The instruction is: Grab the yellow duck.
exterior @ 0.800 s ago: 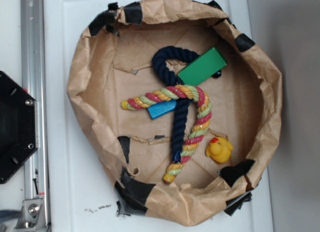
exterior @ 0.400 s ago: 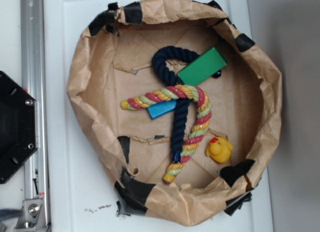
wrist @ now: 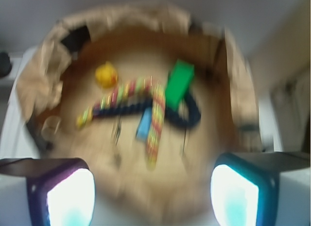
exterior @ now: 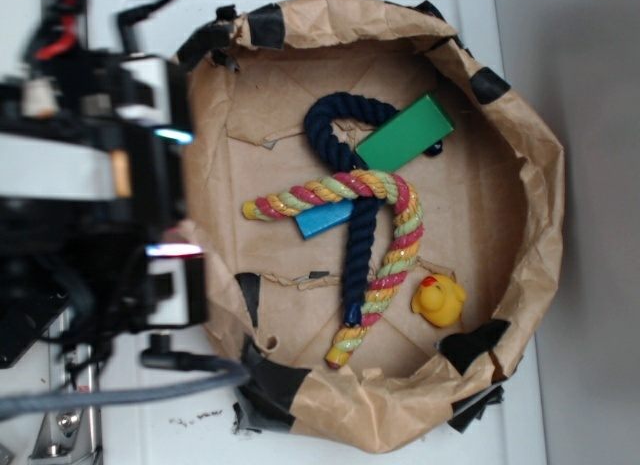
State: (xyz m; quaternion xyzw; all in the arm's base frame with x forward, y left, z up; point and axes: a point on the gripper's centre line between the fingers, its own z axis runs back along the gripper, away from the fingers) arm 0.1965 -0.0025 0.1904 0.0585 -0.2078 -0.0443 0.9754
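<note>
Exterior and wrist views, approach stage. I see the gripper (wrist: 153, 187) hanging over the near rim of the paper-lined bin (exterior: 545, 195), fingers spread wide with nothing between them. The yellow duck (exterior: 438, 301) sits on the bin floor near the far wall, just beside the lower run of the multicoloured rope (exterior: 395, 250) and close to a black tape patch (exterior: 472, 347). Main risks, in my judgement: closing on the rope's yellow strands instead, or a finger catching the crumpled wall on descent. The wrist view is motion-blurred, which hampers aiming. The duck is nearly round; its beak points toward the rope, its short long axis running beak to tail.
</note>
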